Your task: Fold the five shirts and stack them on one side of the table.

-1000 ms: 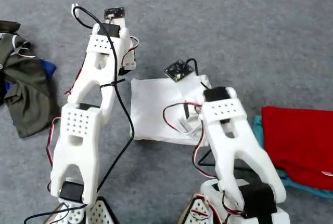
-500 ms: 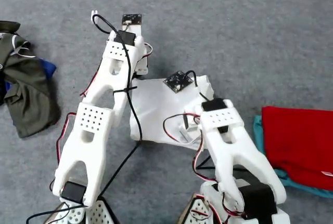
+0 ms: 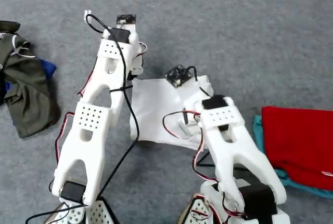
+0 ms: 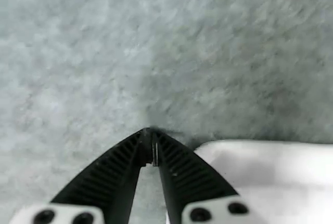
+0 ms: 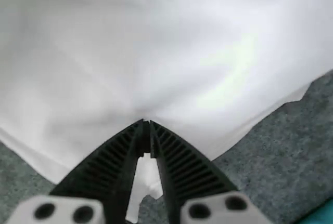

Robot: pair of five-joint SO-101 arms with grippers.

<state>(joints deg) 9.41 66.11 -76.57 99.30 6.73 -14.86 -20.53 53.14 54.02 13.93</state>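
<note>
Nearest in, two white moulded-plastic arms rise off the grey, felt-like worktop (image 3: 260, 31). The left arm (image 3: 86, 130) has a perforated shell and a looping black cable, and the right arm (image 3: 229, 135) trails red and black wires. The right arm leans over the near edge of the white cloth shirt (image 3: 156, 104) and hides part of it. That shirt lies mid-worktop, folded to a rough flat rectangle, smooth with soft creases and a rumpled far-right corner.

The right claw (image 5: 145, 125), black and ribbed, is closed tip to tip right on the white fabric; whether it pinches any cloth, I can't say. The left claw (image 4: 150, 133) is closed too, tips together over bare grey pile just beside the shirt's corner.

Out to the right, a red folded shirt (image 3: 299, 135) sits flat atop a teal shirt (image 3: 294, 180). Far left, a dark olive crumpled garment (image 3: 28, 96) heaps over a bit of blue cloth (image 3: 48, 68).
</note>
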